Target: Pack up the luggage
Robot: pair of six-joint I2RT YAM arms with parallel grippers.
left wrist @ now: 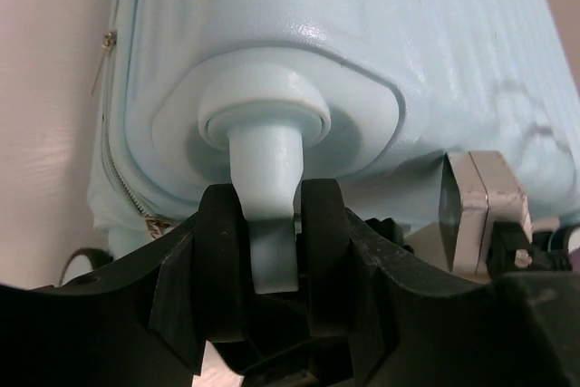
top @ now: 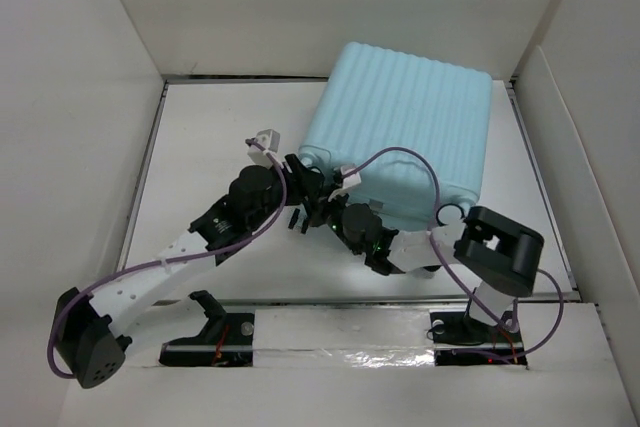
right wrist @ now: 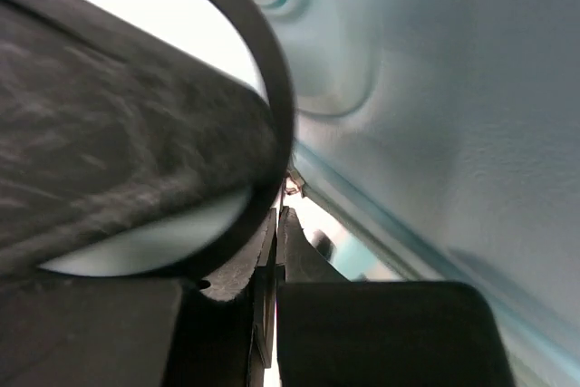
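Observation:
The luggage (top: pixel 410 127) is a pale aqua ribbed suitcase lying closed and flat at the back right of the table. My left gripper (top: pixel 302 169) is at its near-left corner. In the left wrist view my left gripper (left wrist: pixel 272 201) is shut on the pale blue caster stem (left wrist: pixel 265 178) that sticks out of the shell (left wrist: pixel 362 33). My right gripper (top: pixel 318 209) sits just below that corner. In the right wrist view my right gripper (right wrist: pixel 279 215) has its jaws pressed together, with a small metal zipper pull (right wrist: pixel 292 183) at its tip. A black-rimmed caster wheel (right wrist: pixel 136 133) fills the left of that view, beside the shell (right wrist: pixel 453 88).
White walls (top: pixel 80 97) enclose the table on the left, back and right. Another caster wheel (top: pixel 450 215) shows at the suitcase's near-right corner. The zipper line (left wrist: pixel 113 160) runs down the suitcase's left side. A taped strip (top: pixel 340 357) marks the near edge by the arm bases.

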